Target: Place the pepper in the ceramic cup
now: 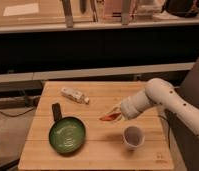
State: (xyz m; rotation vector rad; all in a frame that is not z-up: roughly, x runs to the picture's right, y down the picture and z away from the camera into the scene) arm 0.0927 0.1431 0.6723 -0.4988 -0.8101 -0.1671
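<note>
A: In the camera view, where is the gripper (115, 114)?

B: Above the wooden table (100, 150), at the end of the white arm (165, 97) that reaches in from the right. Its fingers are closed narrowly on the pepper (110, 117), which sticks out to the left of the tips, orange-red and tapered.

A: And the ceramic cup (133, 136)?

B: Upright on the table, near the gripper, below and a little to the right of it. The pepper is not over the cup's mouth; it hangs off to the cup's upper left.

A: How should the pepper handle?

B: I judge it light and stiff enough to keep its shape, perhaps smooth, so a hold near its thicker end suits it. Being long and slender, it may catch on the rim if released flat; tilting its tip downward would help. The cup looks small and could tip if bumped.

A: Anything else nearby?

B: A green pan (67, 135) to the left, and a clear plastic bottle (74, 95) lying farther back, both well apart from the cup.
</note>
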